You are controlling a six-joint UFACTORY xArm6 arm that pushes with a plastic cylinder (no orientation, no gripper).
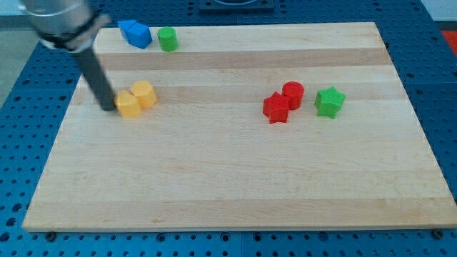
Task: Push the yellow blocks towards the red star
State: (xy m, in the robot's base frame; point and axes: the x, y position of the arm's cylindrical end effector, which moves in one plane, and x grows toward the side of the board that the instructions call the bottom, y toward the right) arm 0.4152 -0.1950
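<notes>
While nothing stands on the bench [228,193] nearest the view's bottom, the red star [275,108] lies right of centre, touching a red cylinder [293,93], with a green star [330,102] just beside. Well apart at the view's left, two yellow blocks [136,99] touch; their shapes are hard to make out. My tip [108,108], a bare rod grasping nothing, touches the left one. Farthest off sit a blue block [135,33] and green cylinder [168,38]; the arm's top is cut off.
</notes>
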